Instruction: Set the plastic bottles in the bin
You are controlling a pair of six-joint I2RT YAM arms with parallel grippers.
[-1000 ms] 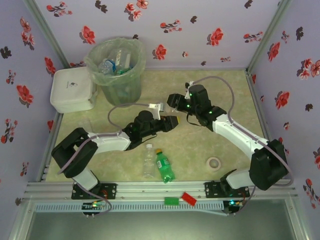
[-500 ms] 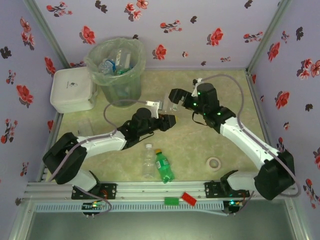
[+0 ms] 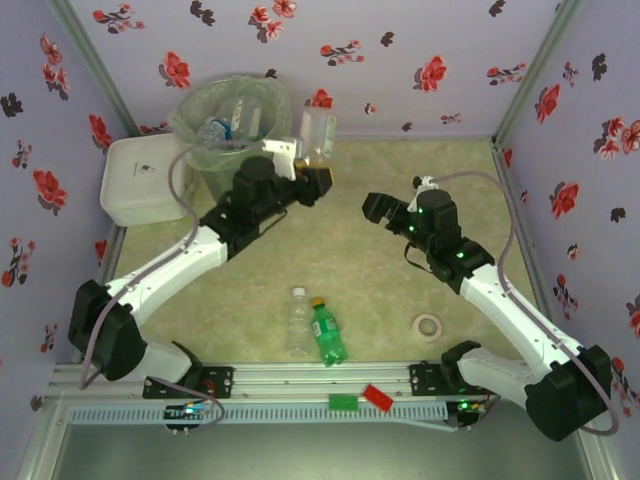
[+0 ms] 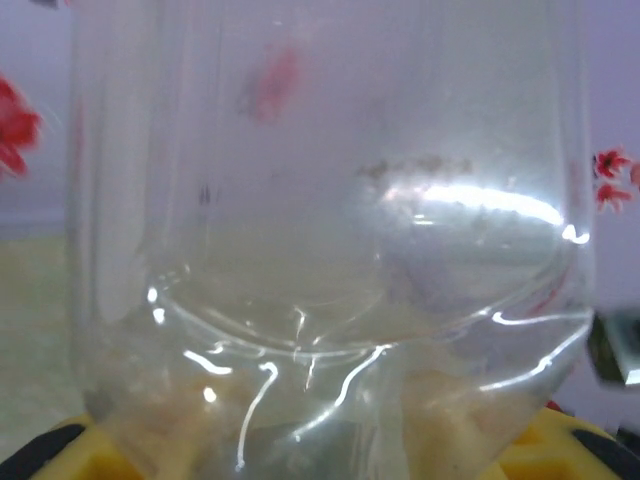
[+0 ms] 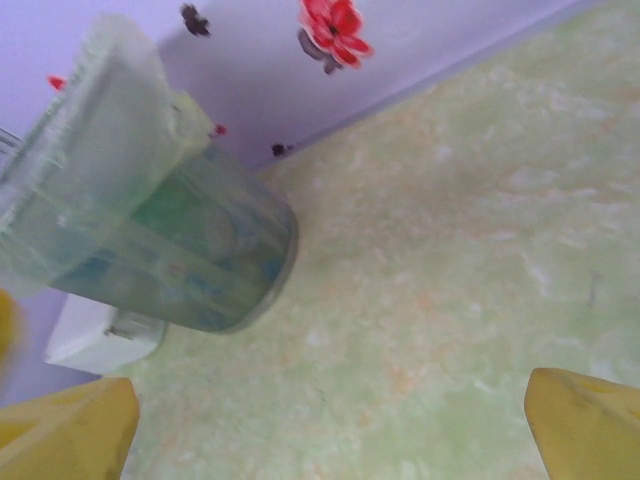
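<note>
Two bottles lie on the table [image 3: 400, 290] at 6 o'clock from its centre in the top view: a clear bottle [image 3: 297, 322] with a green bottle [image 3: 328, 334] just beside it at 3 o'clock. We note a tape roll [image 3: 430, 326] further out at 3 o'clock. The left gripper [image 3: 314, 170] clamps a third bottle [image 3: 320, 133], transparent, just beside the rim of the bin [image 3: 240, 170] at its 3 o'clock. In the left wrist view this third bottle [image 4: 330, 250] stands between the yellow pads. Several binned bottles [image 3: 225, 128] rest inside the liner. The right gripper [image 3: 378, 208] hangs near table centre, jaws spread wide and empty; its wrist view has the bin [image 5: 170, 250] at 10 o'clock.
</note>
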